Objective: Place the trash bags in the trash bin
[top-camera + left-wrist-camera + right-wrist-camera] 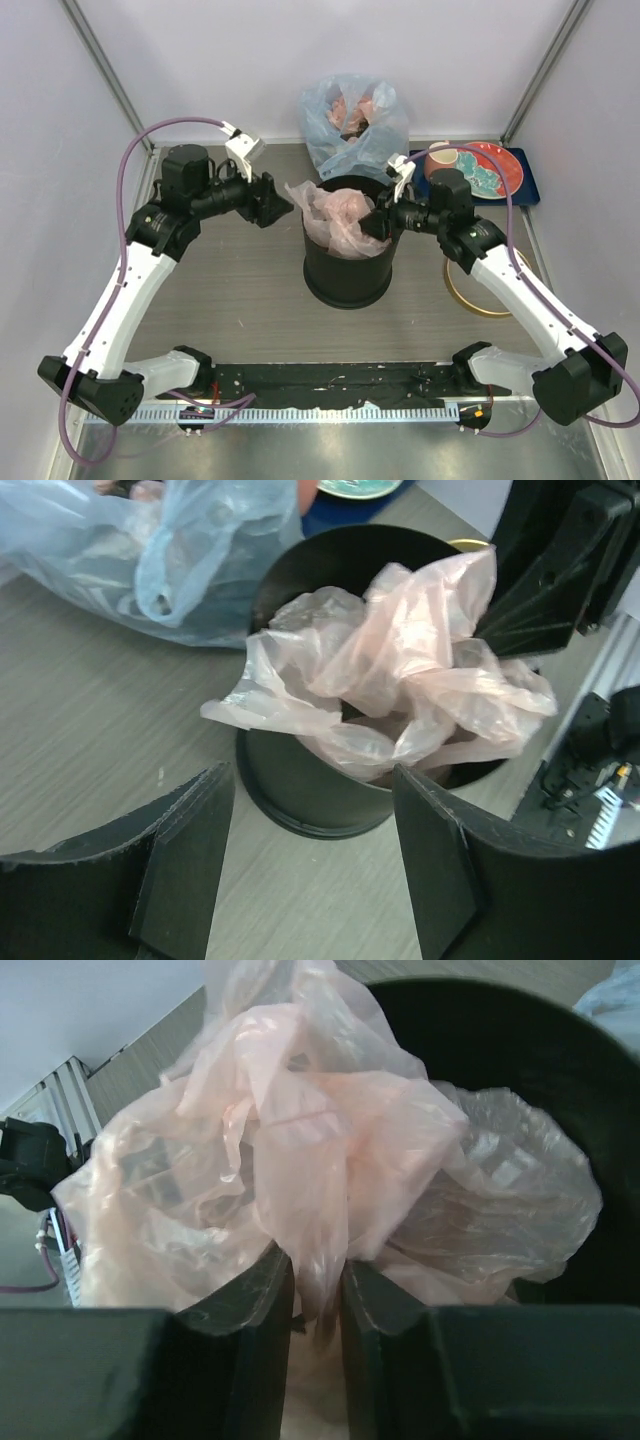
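The pale-pink trash bag (338, 215) lies bunched in the mouth of the round black trash bin (349, 275) at the table's middle, spilling over the left rim. It shows in the left wrist view (400, 680) and fills the right wrist view (300, 1150). My right gripper (382, 222) is at the bin's right rim, slightly open around a fold of the pink bag (318, 1280). My left gripper (283, 203) is open and empty just left of the bin (310, 790). The gold hoop (487, 290) lies on the table right of the bin.
A bluish translucent bag with reddish contents (355, 120) stands right behind the bin. A dark blue tray (527, 180) with a red plate sits at the back right. White walls close in the sides and back.
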You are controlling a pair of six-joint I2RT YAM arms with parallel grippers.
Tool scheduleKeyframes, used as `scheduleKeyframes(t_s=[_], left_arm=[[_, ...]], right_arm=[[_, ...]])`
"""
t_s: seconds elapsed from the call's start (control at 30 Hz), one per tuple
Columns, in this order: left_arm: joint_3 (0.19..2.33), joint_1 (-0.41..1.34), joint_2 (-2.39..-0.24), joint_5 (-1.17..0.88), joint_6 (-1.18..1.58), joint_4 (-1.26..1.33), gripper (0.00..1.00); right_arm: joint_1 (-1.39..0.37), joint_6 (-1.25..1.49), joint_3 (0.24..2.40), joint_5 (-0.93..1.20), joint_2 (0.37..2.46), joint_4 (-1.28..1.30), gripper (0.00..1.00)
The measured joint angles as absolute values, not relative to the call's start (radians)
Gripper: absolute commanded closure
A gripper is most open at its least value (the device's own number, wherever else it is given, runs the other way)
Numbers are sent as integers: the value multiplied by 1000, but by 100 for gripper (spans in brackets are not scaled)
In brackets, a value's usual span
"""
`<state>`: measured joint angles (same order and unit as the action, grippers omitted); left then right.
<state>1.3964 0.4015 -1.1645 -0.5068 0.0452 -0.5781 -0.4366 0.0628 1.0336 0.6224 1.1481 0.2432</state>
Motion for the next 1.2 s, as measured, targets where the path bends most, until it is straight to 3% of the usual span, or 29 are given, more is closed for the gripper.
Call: scheduleKeyframes(t_s=[0.07, 0.2, 0.43, 0.57, 0.63, 0.7, 0.73, 0.77, 0.8, 0.83, 1.03, 1.2], left_arm=[[1385, 398, -1164, -550, 51, -578, 30], [1388, 398, -1164, -673, 70, -574, 16], [1480, 412, -1233, -786, 110, -565, 15], [1562, 445, -1311, -776, 97, -580, 12], [1600, 467, -1349, -763, 83, -596, 13], [1621, 484, -1382, -743, 70, -604, 15], [1622, 487, -1390, -739, 70, -605, 16], [1622, 489, -1396, -733, 70, -609, 16], [1622, 489, -1400, -728, 70, -614, 17], [1624, 489, -1404, -723, 70, -620, 17], [1634, 489, -1400, -707, 43, -665, 15], [1634, 489, -1390, -702, 25, -668, 21]], right_arm=[[-437, 67, 1054, 627, 1145, 268, 53], [-435, 68, 1145, 627, 1124, 287, 50], [-434, 61, 1273, 635, 1110, 300, 37], [-434, 39, 1293, 645, 1145, 340, 20], [-434, 29, 1293, 653, 1169, 367, 19], [-435, 11, 1297, 659, 1197, 391, 25], [-435, 4, 1303, 660, 1211, 398, 35], [-435, -6, 1314, 664, 1232, 411, 49], [-435, -17, 1328, 669, 1254, 423, 84], [-435, -27, 1343, 674, 1273, 437, 96], [-430, -36, 1407, 687, 1299, 506, 99], [-414, -40, 1435, 683, 1186, 507, 99]])
